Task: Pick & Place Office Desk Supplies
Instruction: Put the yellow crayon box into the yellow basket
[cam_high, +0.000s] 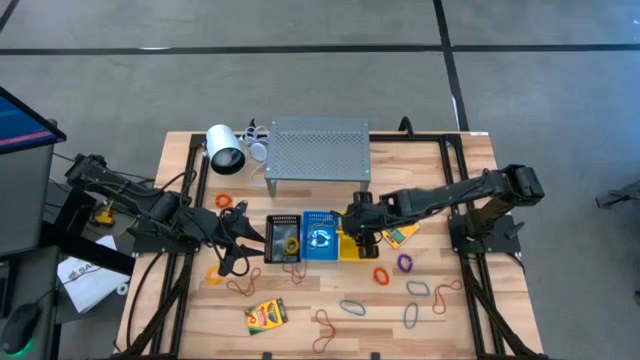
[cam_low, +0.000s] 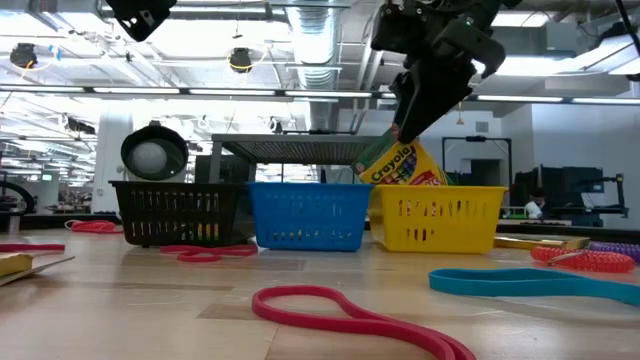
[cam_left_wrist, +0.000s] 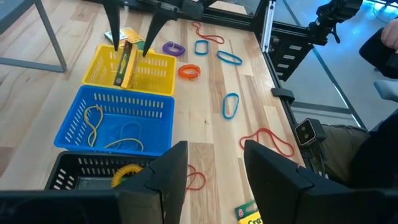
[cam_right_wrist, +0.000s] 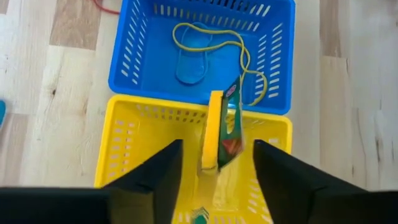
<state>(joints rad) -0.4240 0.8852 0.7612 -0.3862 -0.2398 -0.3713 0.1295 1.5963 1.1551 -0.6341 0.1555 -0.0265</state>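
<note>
Standing spread apart over the yellow basket (cam_right_wrist: 124, 155), the right gripper (cam_right_wrist: 214, 158) frees a crayon box (cam_right_wrist: 221, 127) that stands on edge inside, tilted, so it drops into place. At nine o'clock, the left gripper (cam_left_wrist: 214, 168) waits, open and empty, above the black basket (cam_left_wrist: 74, 171).
</note>
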